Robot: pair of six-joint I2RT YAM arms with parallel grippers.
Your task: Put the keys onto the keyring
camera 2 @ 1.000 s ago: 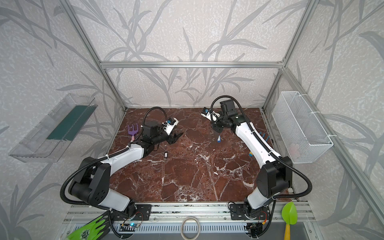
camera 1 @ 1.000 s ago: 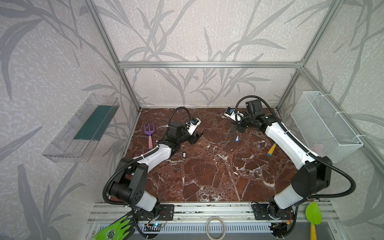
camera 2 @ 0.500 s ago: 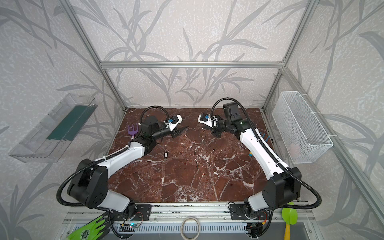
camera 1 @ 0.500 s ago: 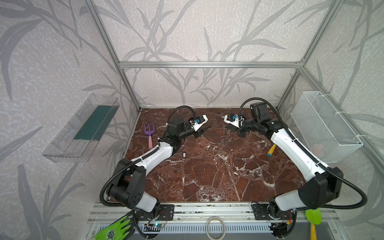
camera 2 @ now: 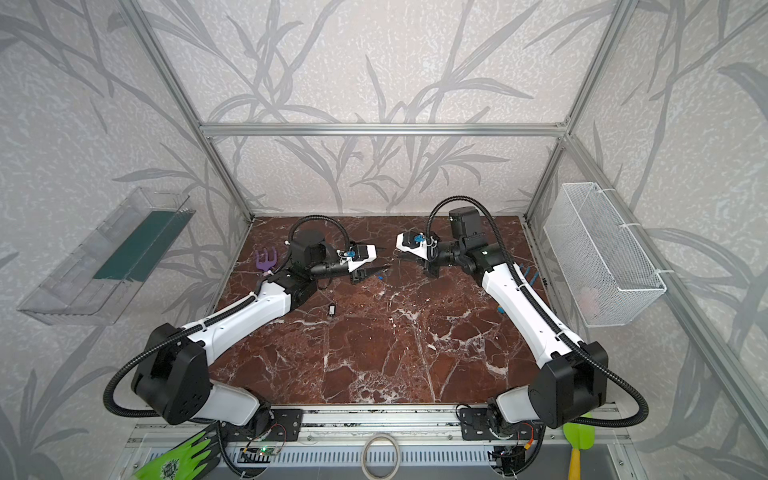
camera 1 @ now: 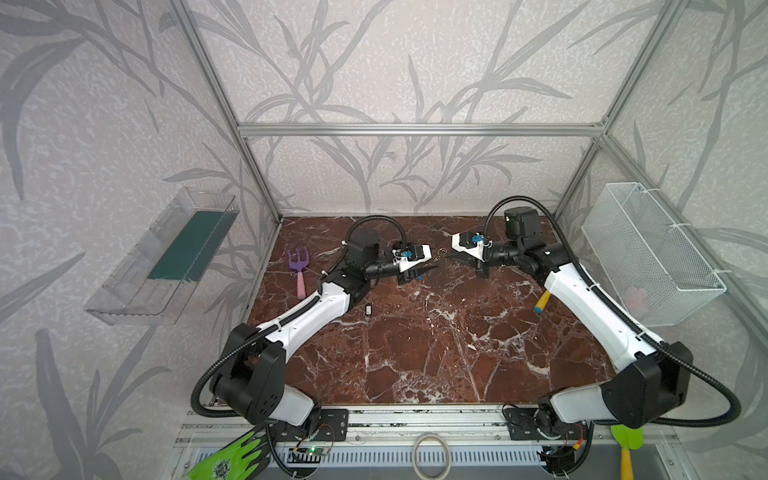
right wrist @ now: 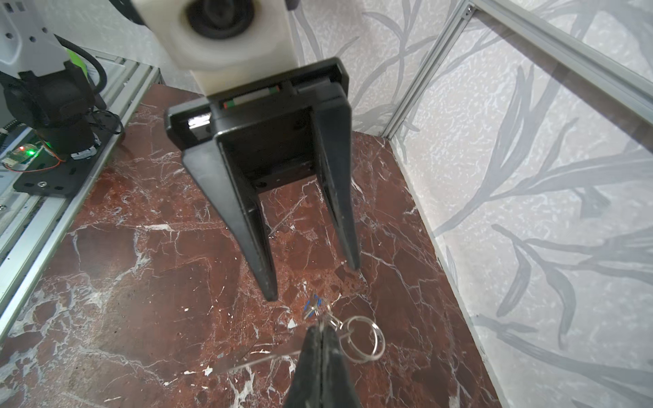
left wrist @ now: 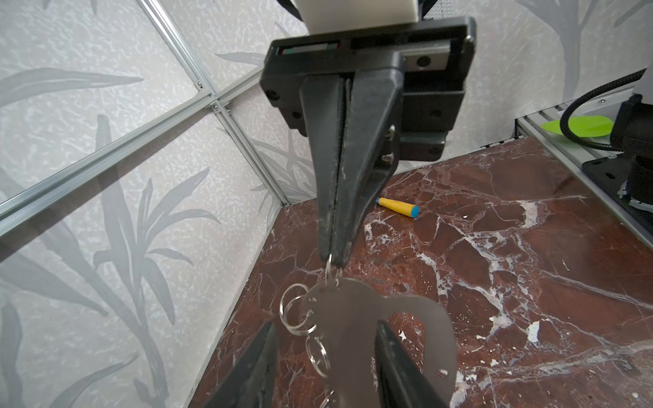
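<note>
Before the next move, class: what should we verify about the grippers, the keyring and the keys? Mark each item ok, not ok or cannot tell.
1. Right gripper shut on the small ring at the edge of the keyring: ok.
2. Left gripper open, straddling the keyring: ok.
3. Left gripper clear of the keyring's loops: cannot tell.
4. Blue-tagged key threaded on a loop: cannot tell.
5. Black-and-white key on the keyring: not ok; it lies on the table.
</note>
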